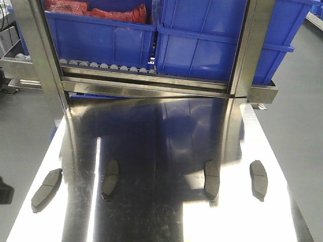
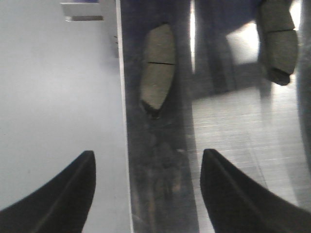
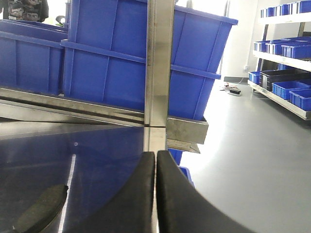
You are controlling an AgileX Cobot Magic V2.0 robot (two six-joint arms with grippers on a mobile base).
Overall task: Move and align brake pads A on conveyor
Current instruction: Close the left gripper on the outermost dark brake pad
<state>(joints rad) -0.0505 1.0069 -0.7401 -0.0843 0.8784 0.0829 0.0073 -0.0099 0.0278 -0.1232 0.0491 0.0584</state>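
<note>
Ahead of spread left claw (image 2: 148, 152), brake pad (image 2: 158, 65) at steel table (image 2: 233, 145) edge; right claw (image 3: 155, 154) pressed together, second pad (image 3: 41, 206) lower-left.

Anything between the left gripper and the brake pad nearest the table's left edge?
Nothing visible. The left gripper is open, and the brake pad lies just ahead of it on the bare steel table. The next pad sits apart, off to the right.

The left end effector (image 2: 148, 152) points downward, its jaws spread wide. The right end effector (image 3: 155, 155) has its jaws pressed flat together.
</note>
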